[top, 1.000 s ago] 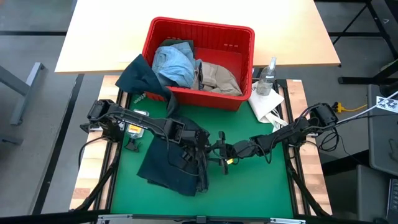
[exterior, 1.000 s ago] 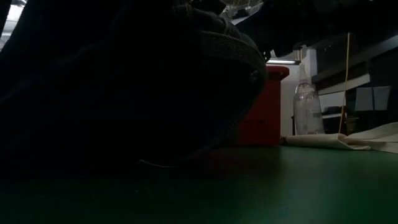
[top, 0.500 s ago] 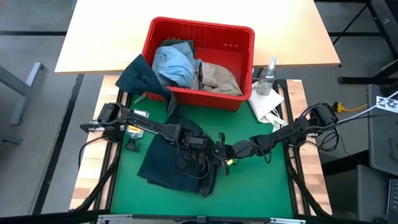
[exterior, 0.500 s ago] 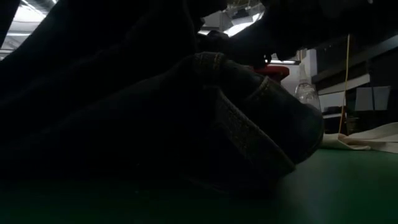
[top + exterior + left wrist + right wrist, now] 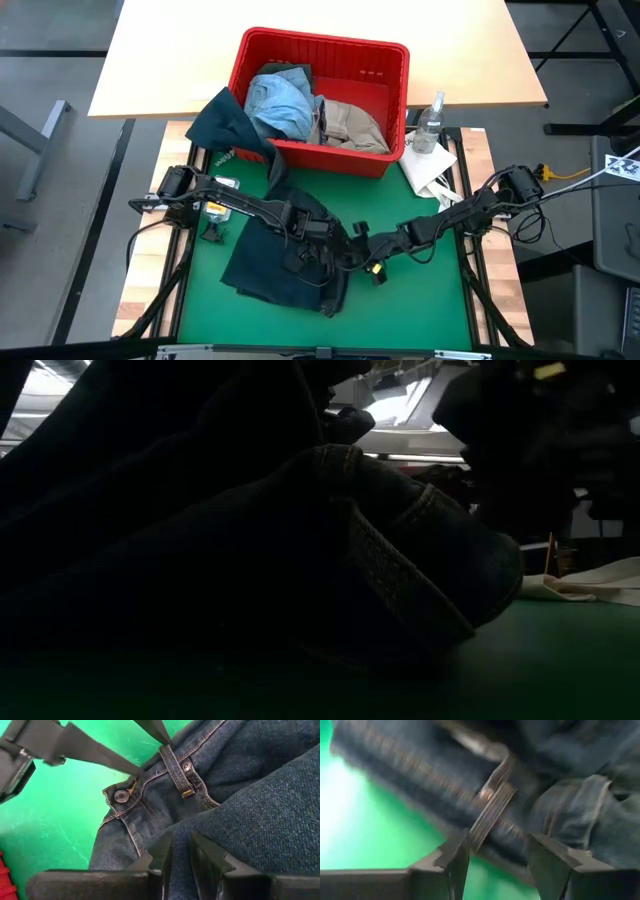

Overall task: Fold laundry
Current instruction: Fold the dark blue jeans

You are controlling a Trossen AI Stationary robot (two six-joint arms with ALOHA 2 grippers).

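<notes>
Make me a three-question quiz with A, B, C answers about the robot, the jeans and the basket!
1. Where do the dark navy jeans lie?
A in the basket
B on the green mat
C on the floor

2. What colour is the basket?
A red
B blue
C white

3. How is the left gripper?
A wide open
B out of view
C shut on the jeans

Answers: 1 B, the high view shows the jeans on the green mat. 2 A, its walls are red. 3 C, the left wrist view shows denim pinched between its fingers.
</notes>
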